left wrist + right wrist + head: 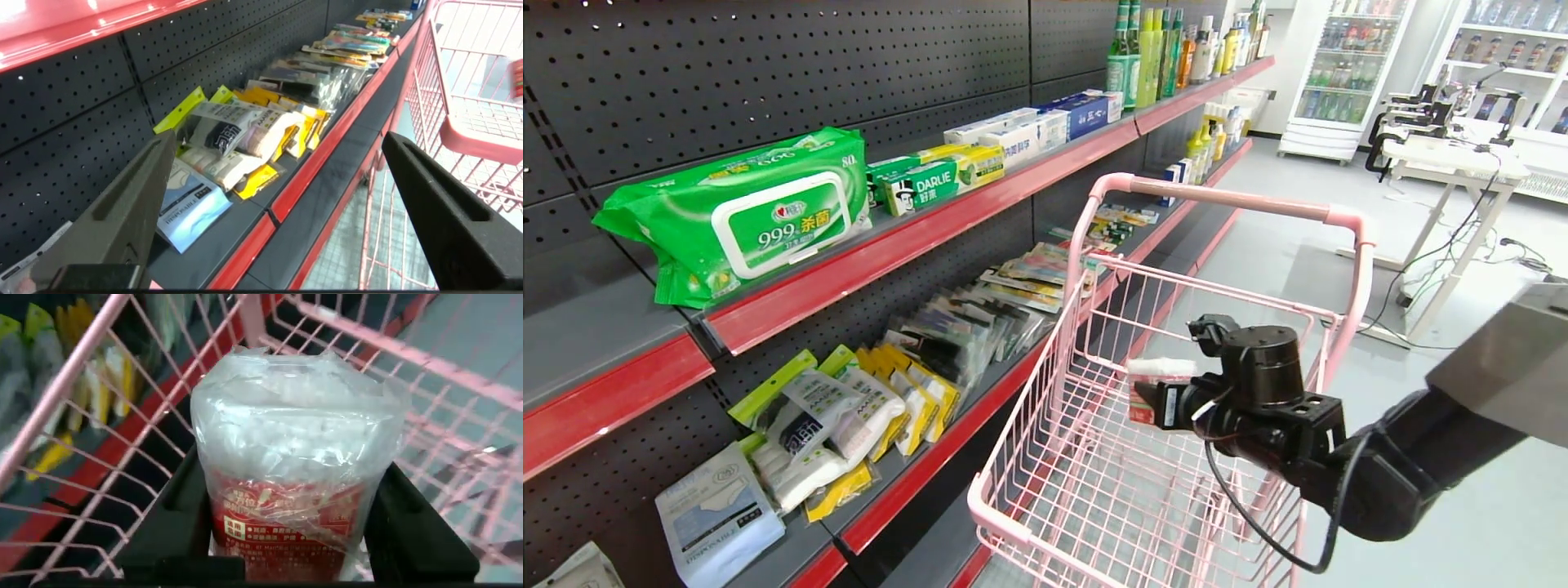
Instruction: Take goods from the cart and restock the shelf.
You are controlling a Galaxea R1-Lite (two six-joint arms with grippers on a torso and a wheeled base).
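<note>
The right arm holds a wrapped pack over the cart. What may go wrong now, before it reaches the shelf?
1. The pack is in loose, shiny film, so it might slip from the right gripper's fingers.
2. The cart wires stand close around it; moving sideways may catch them.
3. The lower shelf is crowded, so placing it there may push packets off.

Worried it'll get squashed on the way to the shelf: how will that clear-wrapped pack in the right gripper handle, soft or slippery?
The pack probably gives under pressure: its wrap is loose and crinkled around white, soft-looking contents. It likely weighs little for its bulk. The glossy film may slip, though the right gripper clamps it from both sides.
</note>
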